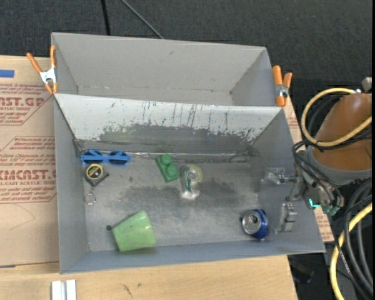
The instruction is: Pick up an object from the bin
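Observation:
My gripper hangs at the bin's right side, just above the sloping right wall. Its two metal fingers stand well apart, and nothing is between them. A small blue drink can lies on the floor at the front right, just left of the nearer fingertip. A clear plastic cup lies on its side near the middle of the floor, well left of the gripper.
A green block sits left of the clear cup. A light green cup lies tipped at the front left. At the back left are a blue plastic piece, a small yellow and black tape measure and a tiny ring.

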You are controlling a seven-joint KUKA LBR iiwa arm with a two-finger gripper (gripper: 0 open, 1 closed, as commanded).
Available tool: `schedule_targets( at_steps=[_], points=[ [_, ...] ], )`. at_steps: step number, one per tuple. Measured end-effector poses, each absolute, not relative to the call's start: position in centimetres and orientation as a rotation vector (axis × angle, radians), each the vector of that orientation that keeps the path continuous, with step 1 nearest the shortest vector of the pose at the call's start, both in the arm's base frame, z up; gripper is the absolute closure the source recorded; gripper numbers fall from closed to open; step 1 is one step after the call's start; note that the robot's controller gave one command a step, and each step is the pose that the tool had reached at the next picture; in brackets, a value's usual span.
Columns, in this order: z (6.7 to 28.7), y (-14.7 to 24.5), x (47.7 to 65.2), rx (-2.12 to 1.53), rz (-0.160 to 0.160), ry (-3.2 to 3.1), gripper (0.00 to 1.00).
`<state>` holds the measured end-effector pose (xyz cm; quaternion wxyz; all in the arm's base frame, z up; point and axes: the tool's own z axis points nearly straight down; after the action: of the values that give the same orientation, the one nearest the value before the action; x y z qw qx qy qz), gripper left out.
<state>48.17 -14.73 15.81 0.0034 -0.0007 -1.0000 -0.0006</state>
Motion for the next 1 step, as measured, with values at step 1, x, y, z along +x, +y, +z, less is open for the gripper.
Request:
schedule_targets(
  at_steps=[1],
  points=[
    [6.97, -13.84, 48.99, 0.608, 0.001, -3.089, 0.0]
  ],
)
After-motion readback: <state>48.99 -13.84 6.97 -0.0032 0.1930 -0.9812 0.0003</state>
